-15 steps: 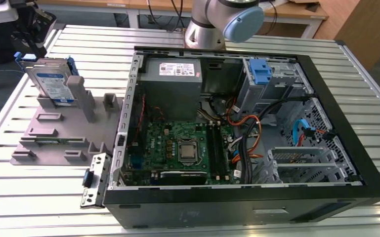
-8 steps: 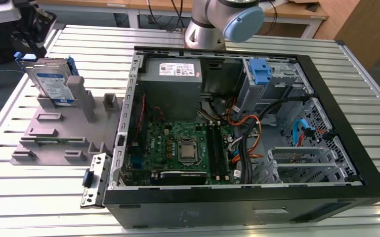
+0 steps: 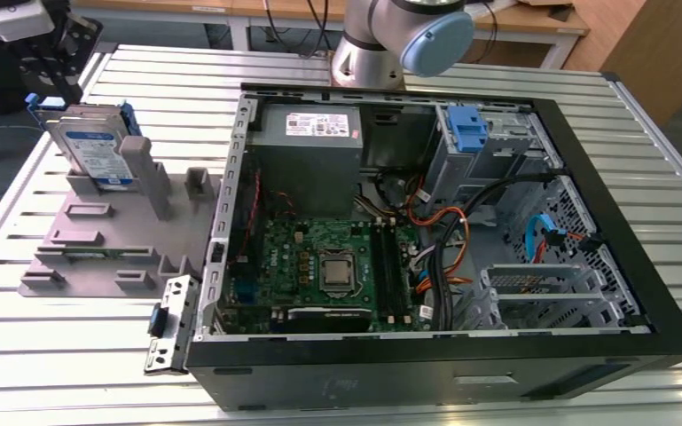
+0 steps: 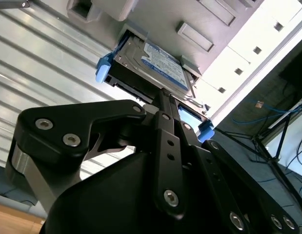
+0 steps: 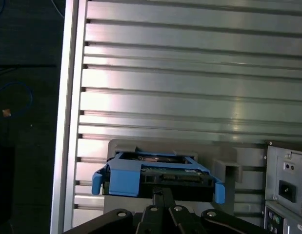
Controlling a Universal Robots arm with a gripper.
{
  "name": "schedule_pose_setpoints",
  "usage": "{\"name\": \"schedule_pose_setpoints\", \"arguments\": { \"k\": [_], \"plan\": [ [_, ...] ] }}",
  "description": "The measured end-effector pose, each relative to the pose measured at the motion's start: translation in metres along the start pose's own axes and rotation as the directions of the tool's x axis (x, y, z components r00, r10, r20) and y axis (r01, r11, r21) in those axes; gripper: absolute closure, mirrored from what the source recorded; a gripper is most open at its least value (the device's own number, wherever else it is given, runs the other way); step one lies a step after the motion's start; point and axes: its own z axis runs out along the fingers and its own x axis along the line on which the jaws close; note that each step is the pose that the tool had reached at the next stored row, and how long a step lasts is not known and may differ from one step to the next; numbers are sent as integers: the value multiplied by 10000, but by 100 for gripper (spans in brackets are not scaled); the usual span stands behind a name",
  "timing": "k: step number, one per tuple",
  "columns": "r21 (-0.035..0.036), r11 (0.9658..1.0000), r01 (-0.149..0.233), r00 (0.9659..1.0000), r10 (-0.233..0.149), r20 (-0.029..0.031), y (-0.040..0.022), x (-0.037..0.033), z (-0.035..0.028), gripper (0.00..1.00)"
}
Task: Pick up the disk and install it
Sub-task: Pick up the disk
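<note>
The disk stands on edge in a grey holder at the exterior view's left, outside the computer case. Its white-and-blue label and blue side rails show. In both wrist views the disk lies just beyond the fingertips. My gripper hangs right above the disk's upper edge. Its black fingers meet in a narrow tip, so it is shut with nothing between them. Whether the tip touches the disk I cannot tell.
The open computer case lies to the exterior view's right of the holder, with the motherboard, a grey power-supply box, cables and a drive bay with a blue clip. The arm's base stands behind the case on the ribbed metal table.
</note>
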Motion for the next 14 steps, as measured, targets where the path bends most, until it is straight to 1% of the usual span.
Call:
{"name": "schedule_pose_setpoints", "arguments": {
  "k": [7, 10, 14],
  "plan": [
    [-2, 10000, 63, 10000, -63, -2, 0, 0, 0, 89],
    [-9, 9994, 344, 9994, -344, -11, 0, 0, 0, 89],
    [-20, 9966, 820, 9966, -820, -27, 0, 0, 0, 89]
  ]
}}
